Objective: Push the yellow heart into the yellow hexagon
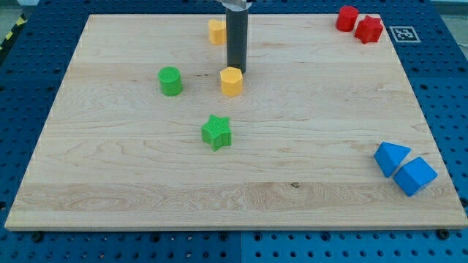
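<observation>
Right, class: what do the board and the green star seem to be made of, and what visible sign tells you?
Board: looks like pale wood with a matte finish; grain lines and plank seams run across it.
Green star: probably plastic, perhaps 3D-printed; uniform bright colour with fine ridges on top.

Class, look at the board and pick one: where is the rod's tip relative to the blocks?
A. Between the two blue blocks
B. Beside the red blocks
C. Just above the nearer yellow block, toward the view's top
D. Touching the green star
C: my tip ends right at the top edge of the nearer yellow block, with the other yellow block farther up and the green star well below.
</observation>
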{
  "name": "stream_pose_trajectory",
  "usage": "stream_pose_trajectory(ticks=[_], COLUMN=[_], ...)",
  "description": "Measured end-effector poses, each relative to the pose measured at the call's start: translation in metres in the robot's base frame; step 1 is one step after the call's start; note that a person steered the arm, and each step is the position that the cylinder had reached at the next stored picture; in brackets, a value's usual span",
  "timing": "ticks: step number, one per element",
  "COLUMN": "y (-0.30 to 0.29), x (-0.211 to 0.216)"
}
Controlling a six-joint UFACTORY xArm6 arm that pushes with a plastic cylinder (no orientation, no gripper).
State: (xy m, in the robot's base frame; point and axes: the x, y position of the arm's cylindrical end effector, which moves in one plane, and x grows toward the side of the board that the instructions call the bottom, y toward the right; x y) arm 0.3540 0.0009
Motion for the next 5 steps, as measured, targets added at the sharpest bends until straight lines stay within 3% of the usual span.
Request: stream_pose_trajectory(ticks=[1, 3, 4, 5], y=[-0.008, -0.08, -0.085, -0.04], x=[-0.009, -0.07, -0.108, -0.131])
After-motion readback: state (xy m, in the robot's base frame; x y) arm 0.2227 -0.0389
